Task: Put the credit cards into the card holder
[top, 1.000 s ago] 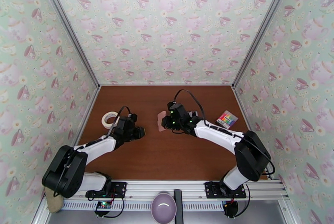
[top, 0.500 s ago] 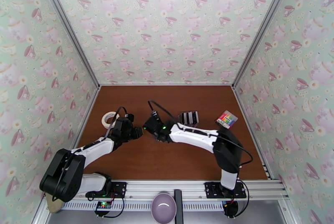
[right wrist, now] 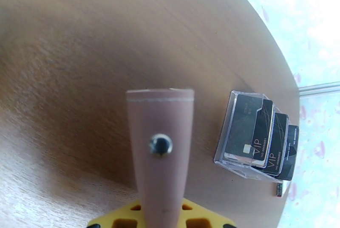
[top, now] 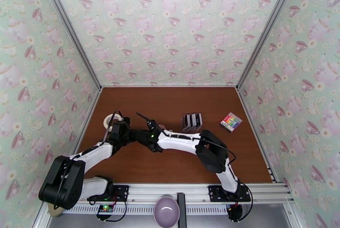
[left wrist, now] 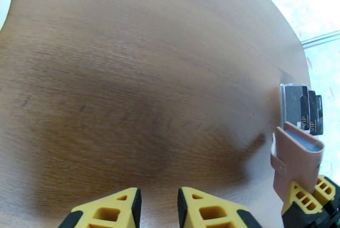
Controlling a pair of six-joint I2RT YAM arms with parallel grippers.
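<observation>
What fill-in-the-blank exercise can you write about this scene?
1. The right gripper is shut on the ___.
2. The left gripper is ___ and empty.
3. Seen from above, the rainbow block lies to the ___ of the cards.
Missing words: holder; open; right.

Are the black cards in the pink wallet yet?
Out. The black cards sit in a clear stand, apart from the pink wallet in the right gripper.
</observation>
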